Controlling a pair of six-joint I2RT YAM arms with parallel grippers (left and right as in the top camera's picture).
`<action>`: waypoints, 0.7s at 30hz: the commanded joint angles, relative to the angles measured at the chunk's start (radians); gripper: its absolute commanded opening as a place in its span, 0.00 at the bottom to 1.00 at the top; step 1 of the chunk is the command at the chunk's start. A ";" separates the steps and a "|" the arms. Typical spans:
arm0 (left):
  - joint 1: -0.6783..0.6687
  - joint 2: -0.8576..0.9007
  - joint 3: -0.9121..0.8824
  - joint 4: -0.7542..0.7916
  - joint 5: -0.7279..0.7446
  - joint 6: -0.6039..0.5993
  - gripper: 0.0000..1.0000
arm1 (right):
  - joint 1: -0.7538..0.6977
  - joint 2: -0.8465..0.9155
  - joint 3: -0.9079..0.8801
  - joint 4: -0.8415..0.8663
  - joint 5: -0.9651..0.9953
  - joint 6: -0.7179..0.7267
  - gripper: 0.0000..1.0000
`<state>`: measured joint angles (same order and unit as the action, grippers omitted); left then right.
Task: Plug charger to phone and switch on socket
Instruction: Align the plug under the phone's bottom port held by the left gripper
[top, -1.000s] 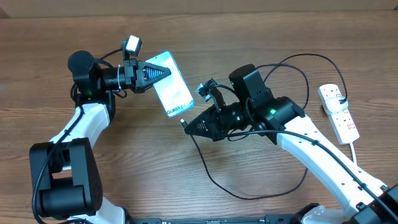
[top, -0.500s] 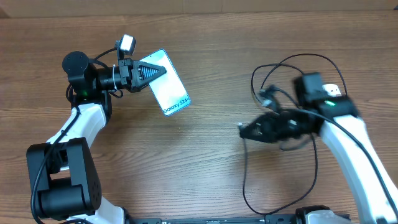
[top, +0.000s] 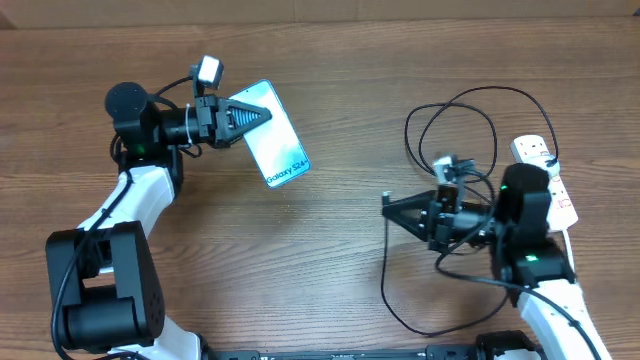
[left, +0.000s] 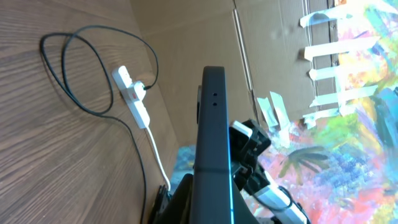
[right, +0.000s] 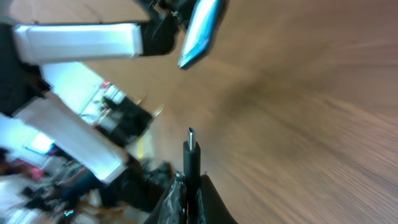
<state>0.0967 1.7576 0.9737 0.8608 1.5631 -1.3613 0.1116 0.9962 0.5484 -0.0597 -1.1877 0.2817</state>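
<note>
Upper left, the left tool (top: 262, 115) is clamped on the phone (top: 280, 145), whose small screen text seems to read "Galaxy S24+". Right of centre, the right tool (top: 392, 206) pinches the charger (right: 191, 152) tip. The socket (top: 535, 152) lies at the worktop's (top: 320, 260) right edge.

Cyan phone (top: 275, 140); looping charger (top: 383, 265); white socket (top: 535, 152)

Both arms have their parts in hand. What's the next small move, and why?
Probably carry the right gripper across toward the phone, aiming at its end by the Galaxy text. The connector tip is clamped and points to the back, and the left gripper holds the phone, but a wide gap separates them, so fine alignment with the port can't start yet.
</note>
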 joint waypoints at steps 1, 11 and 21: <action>-0.024 0.005 0.024 0.008 0.017 0.005 0.04 | 0.106 0.018 -0.006 0.122 0.031 0.274 0.04; -0.025 0.005 0.024 0.008 0.017 0.015 0.04 | 0.362 0.050 -0.006 0.285 0.232 0.393 0.04; -0.025 0.005 0.024 0.008 -0.019 0.014 0.04 | 0.372 0.050 -0.006 0.290 0.233 0.400 0.04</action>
<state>0.0715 1.7576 0.9737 0.8608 1.5600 -1.3582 0.4786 1.0500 0.5453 0.2317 -0.9649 0.6716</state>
